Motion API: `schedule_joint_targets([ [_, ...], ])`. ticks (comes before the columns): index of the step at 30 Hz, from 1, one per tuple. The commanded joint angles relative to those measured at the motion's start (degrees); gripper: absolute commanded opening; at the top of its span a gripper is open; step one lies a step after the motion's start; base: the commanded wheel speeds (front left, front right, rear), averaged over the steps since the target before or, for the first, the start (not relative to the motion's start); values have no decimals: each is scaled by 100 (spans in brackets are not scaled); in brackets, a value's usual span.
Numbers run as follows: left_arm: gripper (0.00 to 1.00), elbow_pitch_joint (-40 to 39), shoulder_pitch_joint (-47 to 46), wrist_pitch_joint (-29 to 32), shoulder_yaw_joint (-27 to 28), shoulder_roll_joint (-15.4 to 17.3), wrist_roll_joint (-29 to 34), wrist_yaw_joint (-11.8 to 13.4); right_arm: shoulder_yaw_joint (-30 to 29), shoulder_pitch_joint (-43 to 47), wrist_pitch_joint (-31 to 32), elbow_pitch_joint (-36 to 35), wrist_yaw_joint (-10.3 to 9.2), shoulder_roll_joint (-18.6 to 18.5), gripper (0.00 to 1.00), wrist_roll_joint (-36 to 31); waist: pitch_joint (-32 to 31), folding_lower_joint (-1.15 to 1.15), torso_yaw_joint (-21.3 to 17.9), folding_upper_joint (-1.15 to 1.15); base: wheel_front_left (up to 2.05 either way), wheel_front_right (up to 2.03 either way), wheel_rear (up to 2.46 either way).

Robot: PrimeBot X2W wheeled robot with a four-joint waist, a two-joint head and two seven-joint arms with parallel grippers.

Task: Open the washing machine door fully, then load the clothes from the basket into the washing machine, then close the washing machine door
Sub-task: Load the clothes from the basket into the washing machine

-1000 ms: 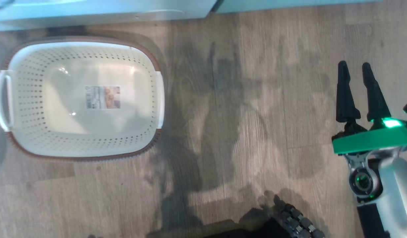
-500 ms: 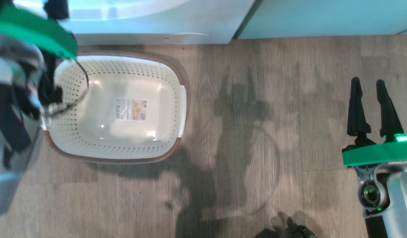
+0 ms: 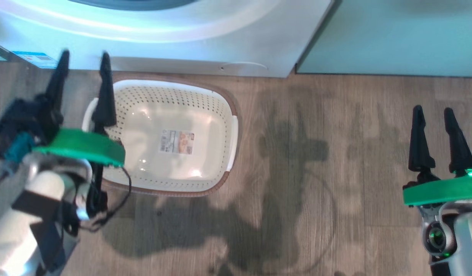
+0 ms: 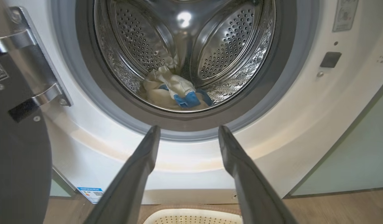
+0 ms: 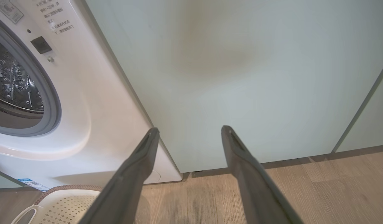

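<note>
The clothes point(image 4: 169, 90) are lying inside the washing machine point(image 4: 303, 124), beyond the left gripper point(image 4: 189, 128), whose fingers are spreading wide and holding nothing. The basket point(image 3: 205, 99) is sitting at the machine's foot.

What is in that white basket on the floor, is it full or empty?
Empty: the basket has nothing over its bare base and sticker. The clothes lie inside the washing machine.

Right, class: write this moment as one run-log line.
basket: empty | clothes: in drum | door: open | left jaws: open, empty | right jaws: open, empty | next: close door
</note>
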Motion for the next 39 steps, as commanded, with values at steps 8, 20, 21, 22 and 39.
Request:
schedule_joint_targets([
  [8,100,-376,877,-334,244,-34,79,330,26,305,221,-332,-16,-145,100,-155,-531,0,237,0,0,0,0],
  [20,100,-258,1672,-521,34,-295,98,424,-23,838,525,-560,-16,-97,100,-236,-1256,0,444,0,0,0,0],
  [21,100,-206,1715,-530,6,-301,106,408,-31,896,551,-578,-16,-90,100,-242,-1326,0,466,0,0,0,0],
  [22,100,-159,1752,-538,-22,-315,96,381,-41,956,581,-603,-16,-82,100,-250,-1386,0,489,0,0,0,0],
  [39,100,200,2337,-652,-174,-424,-55,-66,-86,1872,1071,-1150,-16,-7,100,-458,-2340,0,591,0,0,0,0],
])
